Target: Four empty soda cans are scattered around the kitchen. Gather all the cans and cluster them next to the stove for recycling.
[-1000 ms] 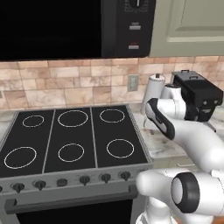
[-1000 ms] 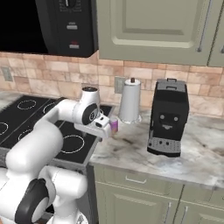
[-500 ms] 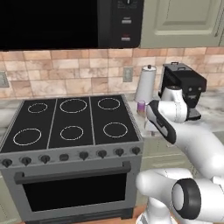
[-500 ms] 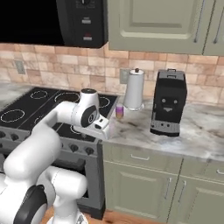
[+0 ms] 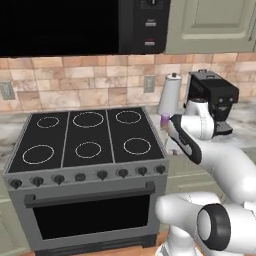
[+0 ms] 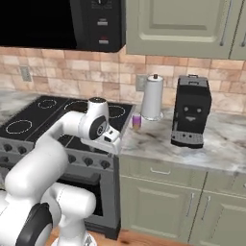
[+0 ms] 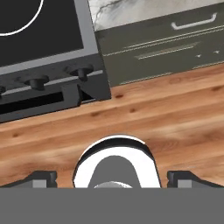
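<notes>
- One purplish-pink soda can (image 6: 137,121) stands on the marble counter (image 6: 158,139) at centre frame, just beside the stove (image 5: 87,145) and in front of the paper-towel roll (image 6: 153,97) — one of four gathered, as far as can be seen.
- The gripper (image 7: 111,177) points down at the wood floor (image 7: 166,113), jaws wide apart, holding nothing.
- Three cans are left to fetch, by my judgement.

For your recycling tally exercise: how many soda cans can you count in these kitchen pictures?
1. A purplish-pink soda can stands on the marble counter, between the stove and the paper-towel roll. Others may be hidden behind the arm or lie out of view.
</notes>
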{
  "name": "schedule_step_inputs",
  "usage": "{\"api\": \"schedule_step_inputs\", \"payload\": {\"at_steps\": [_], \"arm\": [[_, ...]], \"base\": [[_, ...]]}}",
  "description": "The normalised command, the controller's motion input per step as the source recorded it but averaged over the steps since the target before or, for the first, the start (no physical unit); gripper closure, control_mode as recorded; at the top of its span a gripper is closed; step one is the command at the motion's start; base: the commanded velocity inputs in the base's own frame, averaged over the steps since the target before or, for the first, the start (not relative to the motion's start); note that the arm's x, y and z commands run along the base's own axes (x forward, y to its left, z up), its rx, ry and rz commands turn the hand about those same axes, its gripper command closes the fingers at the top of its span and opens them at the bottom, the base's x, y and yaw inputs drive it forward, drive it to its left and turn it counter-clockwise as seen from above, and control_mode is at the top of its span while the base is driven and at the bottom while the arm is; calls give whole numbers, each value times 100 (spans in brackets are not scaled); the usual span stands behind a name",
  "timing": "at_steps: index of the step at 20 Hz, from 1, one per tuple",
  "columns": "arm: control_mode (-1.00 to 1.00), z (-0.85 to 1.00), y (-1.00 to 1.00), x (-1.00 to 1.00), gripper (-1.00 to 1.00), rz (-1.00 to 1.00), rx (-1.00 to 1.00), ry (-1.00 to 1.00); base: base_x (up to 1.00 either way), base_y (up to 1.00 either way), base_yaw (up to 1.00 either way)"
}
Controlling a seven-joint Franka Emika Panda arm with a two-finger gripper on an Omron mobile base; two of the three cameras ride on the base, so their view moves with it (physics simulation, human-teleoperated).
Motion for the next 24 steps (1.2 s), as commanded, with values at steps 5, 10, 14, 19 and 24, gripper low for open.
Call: {"api": "schedule_step_inputs", "payload": {"at_steps": [5, 10, 14, 19, 24], "arm": [[100, 0, 0, 0, -100, 0, 0, 0], [100, 0, 0, 0, -100, 0, 0, 0], [100, 0, 0, 0, -100, 0, 0, 0], [100, 0, 0, 0, -100, 0, 0, 0], [100, 0, 0, 0, -100, 0, 0, 0]], "base": [[-1, 5, 49], [-1, -2, 43], [2, -4, 42], [0, 21, 48], [-4, 4, 49]]}}
